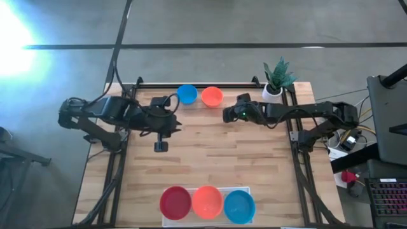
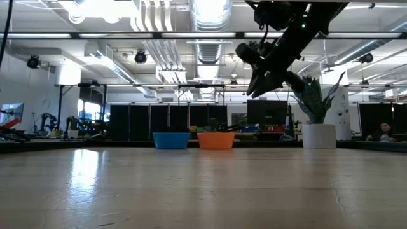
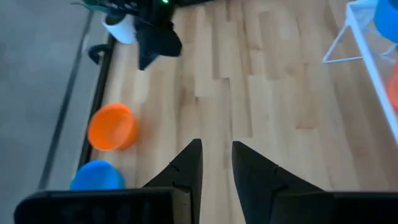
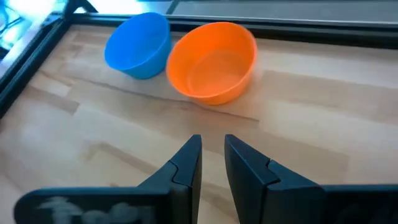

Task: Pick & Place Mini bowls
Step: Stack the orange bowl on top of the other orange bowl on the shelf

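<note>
i am lining up my right gripper, empty with its fingers a narrow gap apart, on the orange mini bowl at the table's far edge beside the blue mini bowl; next i judge widening, descending over its rim.

Bright ceiling lights, left-edge glare, soft blur

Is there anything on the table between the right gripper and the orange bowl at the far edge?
Nothing visible. The right gripper faces the orange bowl over bare wooden table. The blue bowl sits beside the orange one, touching or nearly so, not in the path. The potted plant stands off to the side.
</note>
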